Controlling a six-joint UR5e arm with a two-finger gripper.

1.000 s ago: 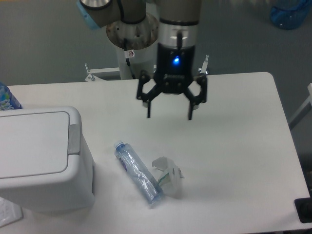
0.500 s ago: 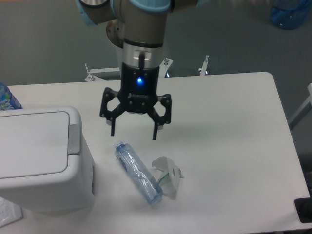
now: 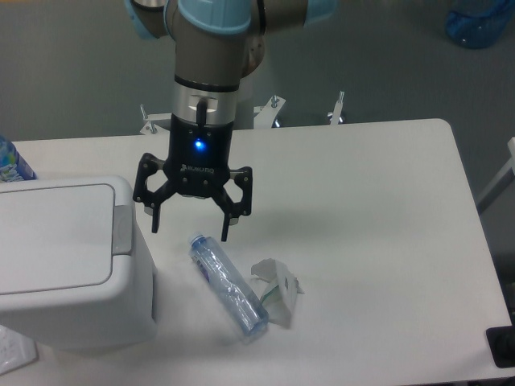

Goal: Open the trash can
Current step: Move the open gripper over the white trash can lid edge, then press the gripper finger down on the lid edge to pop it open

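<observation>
This looks like a robotics lab, and I am the plainest sign of it: my arm (image 3: 213, 48) rises from a round pedestal bolted behind a bare white table (image 3: 378, 209), with metal clamps (image 3: 338, 108) fixed along its far edge. The floor around is flat grey, industrial rather than homely. What lies on the table reads as test props: a white trash can (image 3: 68, 265), a crushed clear bottle (image 3: 228, 284), a crumpled wrapper (image 3: 276, 291).
</observation>
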